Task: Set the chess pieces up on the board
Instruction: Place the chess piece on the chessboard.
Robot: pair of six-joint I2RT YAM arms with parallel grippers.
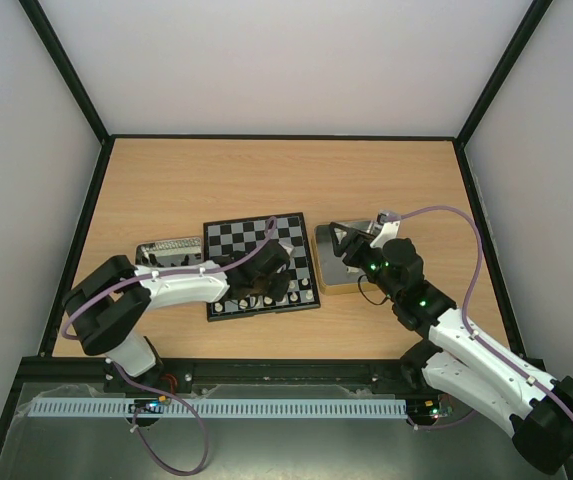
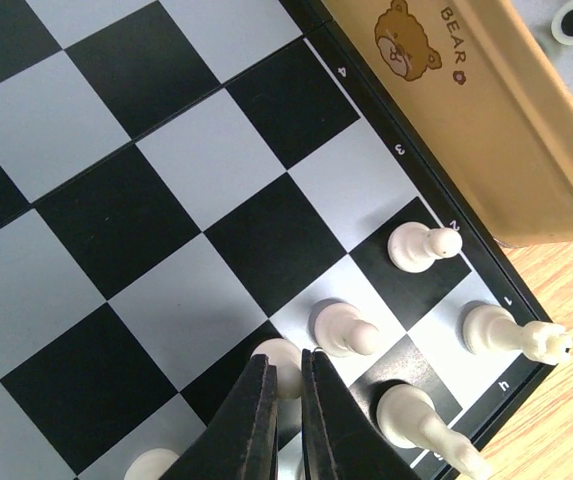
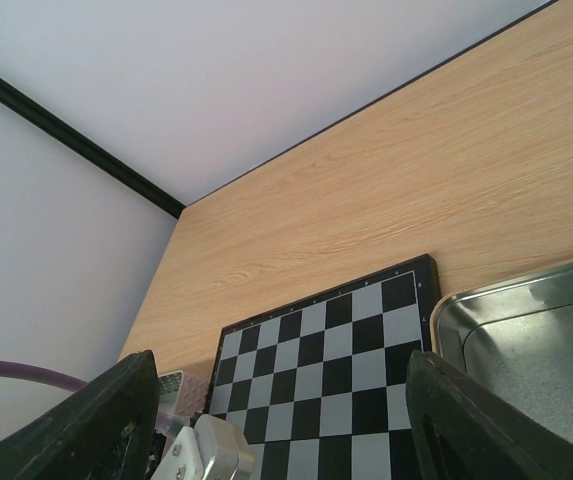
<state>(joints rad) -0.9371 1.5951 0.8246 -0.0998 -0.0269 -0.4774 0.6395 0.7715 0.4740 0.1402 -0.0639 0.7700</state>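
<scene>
The board point(image 1: 256, 250) lies mid-table, black and silvery checks. My left gripper point(image 2: 287, 362) is low over its near right corner, shut on the head of a cream-white pawn point(image 2: 288, 352) that stands on a dark square. Around it stand more white chess pieces: a pawn point(image 2: 344, 328), another pawn point(image 2: 424, 246), a taller piece point(image 2: 511, 334) on the edge row and one point(image 2: 421, 420) beside it. My right gripper point(image 3: 286, 440) hangs open and holds nothing, above the metal tin point(image 1: 328, 272) right of the board point(image 3: 336, 370). No black pieces show.
The tan-sided tin point(image 2: 466, 110) with a bear label lies against the board's right edge. A second tin point(image 1: 169, 252) lies at the board's left. Black frame rails edge the table, with white walls behind.
</scene>
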